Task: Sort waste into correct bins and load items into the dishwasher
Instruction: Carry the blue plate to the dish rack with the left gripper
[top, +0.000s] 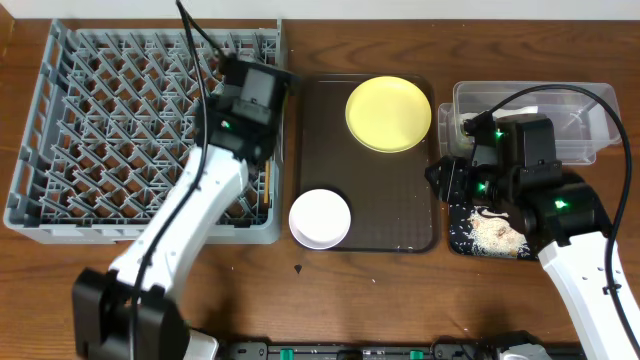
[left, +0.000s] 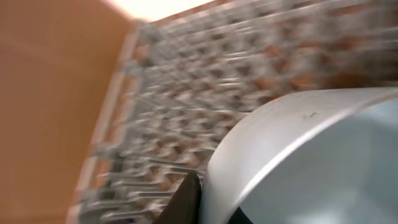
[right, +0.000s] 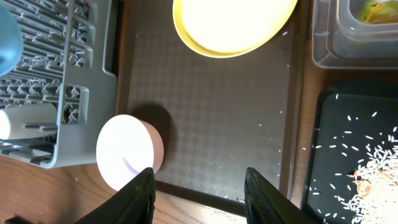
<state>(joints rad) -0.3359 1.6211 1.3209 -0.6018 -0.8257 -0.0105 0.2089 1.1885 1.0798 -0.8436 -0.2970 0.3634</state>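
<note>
Evidently the loading step is in hand. The left tool (left: 196, 190) appears clamped on the rim of the light blue bowl (left: 311, 155), with one dark finger lying against the bowl's outer wall. It holds the bowl above the large square grey plastic dish rack (top: 110, 130). The left wrist view is blurred, so which row of pegs the bowl hangs over cannot be told. A small white cup (right: 22, 121) already lies among the pegs near the rack's edge.

The right tool (right: 202, 194) stands open and empty over the right edge of the dark brown serving tray (top: 330, 140), well away from the white bowl (right: 127, 152). That bowl sits at the tray's corner nearest the rack. The round yellow plate (top: 388, 113) rests at the tray's far end.

On the right of the wooden table (top: 330, 300), whitish rice-like crumbs (top: 492, 235) are heaped in the shallow glossy black tray (right: 333, 143). A yellow-green wrapper packet (right: 367, 9) lies in the clear plastic rectangular tub (top: 585, 95). A few stray grains dot the serving tray.

The next move probably calls for lowering the blue bowl, tilting it so its wall slips between pegs, and only then releasing it. A flat drop could leave it perched on the peg tips. The white bowl and yellow plate remain to be loaded.
</note>
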